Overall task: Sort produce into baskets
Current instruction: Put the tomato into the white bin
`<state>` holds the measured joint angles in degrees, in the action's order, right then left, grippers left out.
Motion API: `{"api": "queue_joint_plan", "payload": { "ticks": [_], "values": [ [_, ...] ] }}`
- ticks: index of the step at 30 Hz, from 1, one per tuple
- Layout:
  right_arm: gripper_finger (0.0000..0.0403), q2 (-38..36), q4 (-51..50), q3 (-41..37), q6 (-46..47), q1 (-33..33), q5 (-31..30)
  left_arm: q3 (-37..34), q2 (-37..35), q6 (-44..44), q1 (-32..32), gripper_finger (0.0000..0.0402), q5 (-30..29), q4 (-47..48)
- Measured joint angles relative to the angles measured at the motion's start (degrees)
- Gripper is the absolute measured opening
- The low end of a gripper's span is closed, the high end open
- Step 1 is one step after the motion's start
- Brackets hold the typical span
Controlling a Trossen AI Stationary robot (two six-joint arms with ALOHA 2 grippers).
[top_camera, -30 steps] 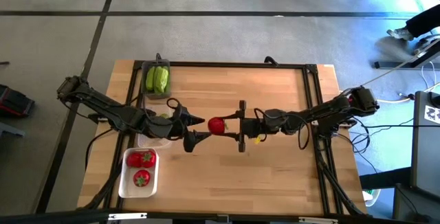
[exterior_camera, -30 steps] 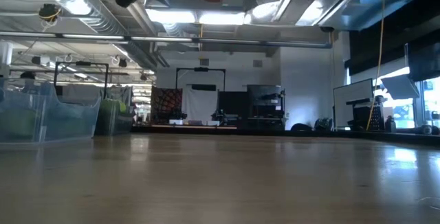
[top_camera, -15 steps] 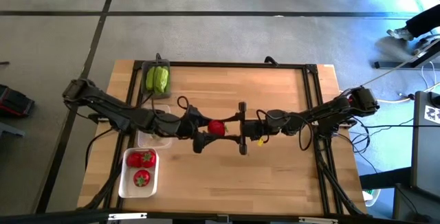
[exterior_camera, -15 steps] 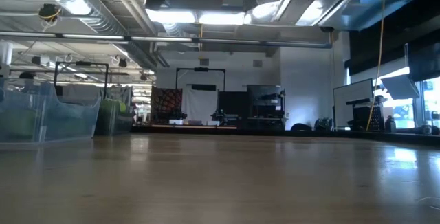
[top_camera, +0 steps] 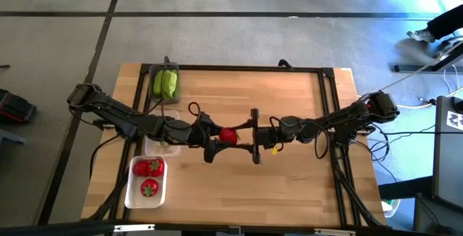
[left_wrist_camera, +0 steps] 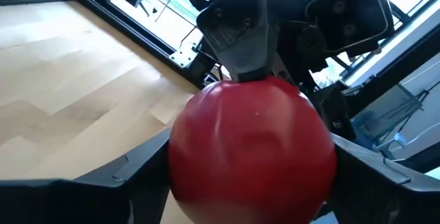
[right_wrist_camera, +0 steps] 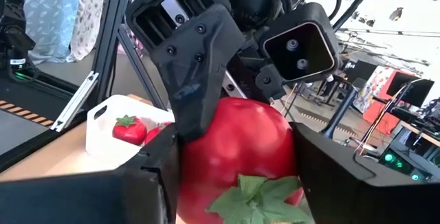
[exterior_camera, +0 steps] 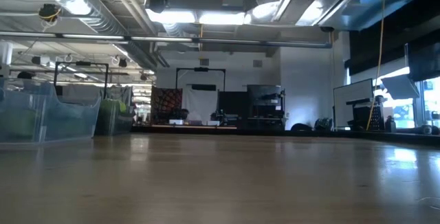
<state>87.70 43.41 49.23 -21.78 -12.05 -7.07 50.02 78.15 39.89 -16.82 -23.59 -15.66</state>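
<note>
Above table centre, R gripper point(top_camera: 246, 135) & L gripper point(top_camera: 212, 136) both clasp one tomato point(top_camera: 228, 135) mid-air, prob. a handover so L can reach white tray point(top_camera: 134, 192).

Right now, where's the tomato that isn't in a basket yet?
In the high view, the tomato is up off the table near its middle, between the left gripper and the right gripper, right of the clear basket and the white basket.

overhead, table-level, two facing wrist close-ups
</note>
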Motion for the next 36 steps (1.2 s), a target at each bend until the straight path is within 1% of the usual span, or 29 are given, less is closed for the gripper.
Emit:
{"api": "queue_joint_plan", "payload": {
  "ticks": [3, 5, 7, 10, 13, 16, 20, 24, 27, 32, 36],
  "values": [
    [0.0238, -0.14, -0.7, 0.04, 0.38, -0.49, 0.68, 0.0, -0.14, -1.23, -0.13, 0.0303, 0.02, 0.18],
    [0.0259, -0.49, -1.87, 0.06, 2.8, -1.45, 0.06, -0.02, -0.86, -3.24, -0.81, 0.0304, 0.04, 1.35],
    [0.0276, -1.32, -4.48, 0.1, 4.64, -3.12, -1.78, -0.02, -2.01, -4.74, -1.74, 0.0311, 0.22, 3.29],
    [0.0291, -2.2, -8.78, 0.09, 4.68, -5.75, -5.38, -0.02, -4.95, -5.02, -3.47, 0.0314, 0.22, 7.92],
    [0.0295, -3.2, -14.82, 0.0, 5.24, -8.21, -9.9, 0.0, -7.52, -4.37, -5.68, 0.0314, -0.13, 13.57],
    [0.0292, -3.91, -22.19, 0.04, 8.12, -9.75, -14.99, 0.0, -10.26, -3.95, -8.74, 0.0313, 0.07, 18.37],
    [0.0285, -3.91, -31.97, 0.04, 15.13, -10.1, -16.7, 0.02, -12.45, -0.83, -13.09, 0.0315, 0.1, 24.61],
    [0.0279, -3.89, -40.8, 0.02, 22.08, -9.99, -17.48, 1.75, -13.15, 6.37, -17.7, 0.0316, 0.13, 33.73],
    [0.0276, -3.89, -45.3, 0.02, 26.13, -9.99, -17.84, 3.17, -13.11, 14.77, -21.2, 0.0316, 0.97, 42.11],
    [0.0275, -3.89, -46.96, -0.7, 28.12, -10.03, -17.84, 4.43, -13.11, 28.29, -26.6, 0.0317, 5.73, 50.62],
    [0.0275, -3.87, -46.97, -1.61, 28.97, -10.03, -17.84, 4.44, -13.07, 41.81, -30.51, 0.0317, 12.36, 56.52]
  ]
}}
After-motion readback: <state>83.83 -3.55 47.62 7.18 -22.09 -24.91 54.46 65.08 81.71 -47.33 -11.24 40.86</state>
